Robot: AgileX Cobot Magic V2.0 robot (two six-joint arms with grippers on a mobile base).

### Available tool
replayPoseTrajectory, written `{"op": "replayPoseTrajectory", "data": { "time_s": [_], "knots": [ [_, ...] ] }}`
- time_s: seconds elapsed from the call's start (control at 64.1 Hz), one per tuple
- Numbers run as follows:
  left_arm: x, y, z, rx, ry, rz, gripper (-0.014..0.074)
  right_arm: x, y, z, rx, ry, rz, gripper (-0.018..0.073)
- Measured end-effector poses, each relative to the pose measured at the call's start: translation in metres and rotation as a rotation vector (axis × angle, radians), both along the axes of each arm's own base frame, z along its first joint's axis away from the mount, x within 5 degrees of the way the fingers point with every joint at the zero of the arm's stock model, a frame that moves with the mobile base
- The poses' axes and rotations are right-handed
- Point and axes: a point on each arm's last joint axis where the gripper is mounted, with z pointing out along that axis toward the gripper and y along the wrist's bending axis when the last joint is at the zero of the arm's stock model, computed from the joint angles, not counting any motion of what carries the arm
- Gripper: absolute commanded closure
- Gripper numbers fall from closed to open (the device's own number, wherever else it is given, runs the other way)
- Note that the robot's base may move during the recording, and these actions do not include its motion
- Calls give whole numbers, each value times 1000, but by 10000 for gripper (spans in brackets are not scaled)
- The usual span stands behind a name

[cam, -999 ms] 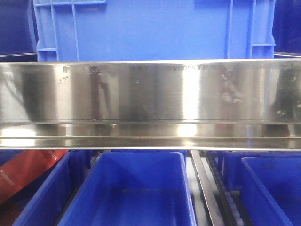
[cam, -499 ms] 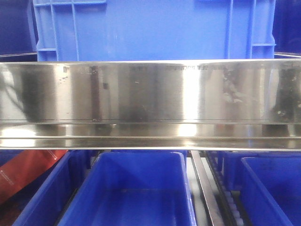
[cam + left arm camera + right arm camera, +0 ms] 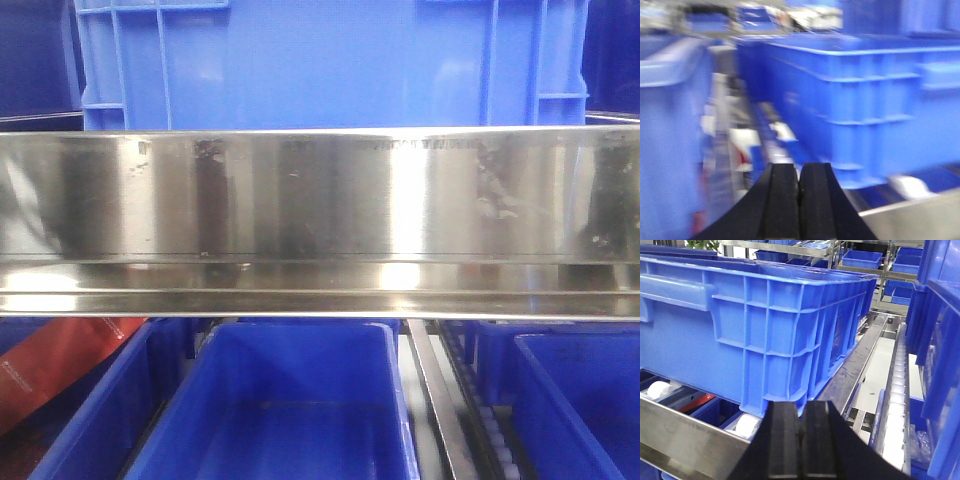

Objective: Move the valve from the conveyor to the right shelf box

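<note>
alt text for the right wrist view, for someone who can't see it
The right claw, its two black fingers pressed together and holding nothing, points at a large ribbed blue crate standing on a shelf of white rollers behind a steel rail. More blue bins and metal racking fill the background.

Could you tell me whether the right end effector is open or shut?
Shut: the right end effector has its two black fingers pressed together, with nothing between them.

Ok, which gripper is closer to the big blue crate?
Probably right. The right gripper sits just short of the big blue crate; the left gripper has it ahead, off to its right.
</note>
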Motion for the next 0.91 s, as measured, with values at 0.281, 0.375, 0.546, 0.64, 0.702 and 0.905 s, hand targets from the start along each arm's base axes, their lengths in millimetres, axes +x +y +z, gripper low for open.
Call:
{"op": "replayPoseTrajectory", "data": {
  "time_s": [0.281, 0.375, 0.546, 0.64, 0.702, 0.905],
  "knots": [
    [-15, 11, -49, -23, -68, 161, 707, 0, 0, 0, 0, 0, 0, 713],
    [-12, 12, -68, -25, -65, 184, 707, 0, 0, 0, 0, 0, 0, 713],
    [-7, 12, -89, -28, -79, 193, 707, 0, 0, 0, 0, 0, 0, 713],
    [-7, 12, -89, -29, -87, 192, 707, 0, 0, 0, 1, -1, 0, 713],
    [-7, 12, -89, -30, -95, 192, 707, 0, 0, 0, 1, -1, 0, 713],
    [-7, 12, -87, -32, -112, 191, 707, 0, 0, 0, 1, -1, 0, 713]
  ]
}}
